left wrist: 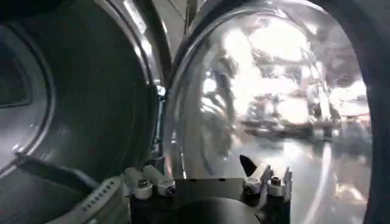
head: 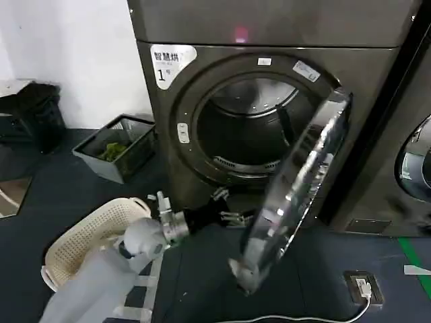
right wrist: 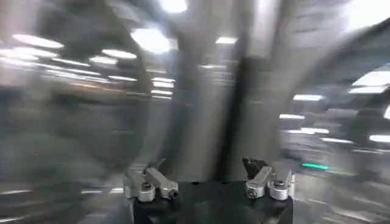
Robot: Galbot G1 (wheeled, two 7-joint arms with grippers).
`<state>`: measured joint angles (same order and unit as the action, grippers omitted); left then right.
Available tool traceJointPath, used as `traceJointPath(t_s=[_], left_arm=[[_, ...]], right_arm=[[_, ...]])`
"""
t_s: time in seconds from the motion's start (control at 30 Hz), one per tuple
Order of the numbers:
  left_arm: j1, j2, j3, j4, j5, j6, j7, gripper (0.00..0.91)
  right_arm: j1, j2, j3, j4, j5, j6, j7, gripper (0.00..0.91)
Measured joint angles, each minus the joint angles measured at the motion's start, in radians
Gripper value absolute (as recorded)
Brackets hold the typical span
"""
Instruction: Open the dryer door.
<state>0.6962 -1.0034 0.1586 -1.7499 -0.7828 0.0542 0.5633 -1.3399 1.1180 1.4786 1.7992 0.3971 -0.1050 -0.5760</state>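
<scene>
Dryer door (head: 296, 188) ajar, dryer (head: 269, 101) drum bare.

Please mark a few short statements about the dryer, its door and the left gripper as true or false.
1. The dryer door is swung open, exposing the drum. True.
2. The left gripper is clamped on the door's chrome rim. False: its fingers are spread apart, holding nothing, just inside the door.
3. The dryer bears a white label marked "1". True.
4. The white laundry basket stands inside the drum. False: it sits on the floor beside the left arm.
5. A cable lies on the floor in front of the machines. True.
</scene>
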Motion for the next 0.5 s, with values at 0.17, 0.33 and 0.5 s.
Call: traceJointPath(t_s=[0.17,0.33,0.5], left_arm=[[-0.031,-0.026,0.052,0.012,0.001,0.0,-0.005,0.907],[-0.071,-0.06,0.114,0.027,-0.004,-0.018,-0.027,0.907],[-0.119,-0.095,0.199,0.05,-0.002,-0.038,-0.05,0.907]], right_arm=[[-0.018,0.007,0.075,0.028,-0.003,-0.04,0.184,0.907],[-0.026,0.015,0.137,0.072,-0.016,-0.035,0.306,0.907],[-0.044,-0.002,0.204,0.079,-0.016,-0.088,0.391,0.907]])
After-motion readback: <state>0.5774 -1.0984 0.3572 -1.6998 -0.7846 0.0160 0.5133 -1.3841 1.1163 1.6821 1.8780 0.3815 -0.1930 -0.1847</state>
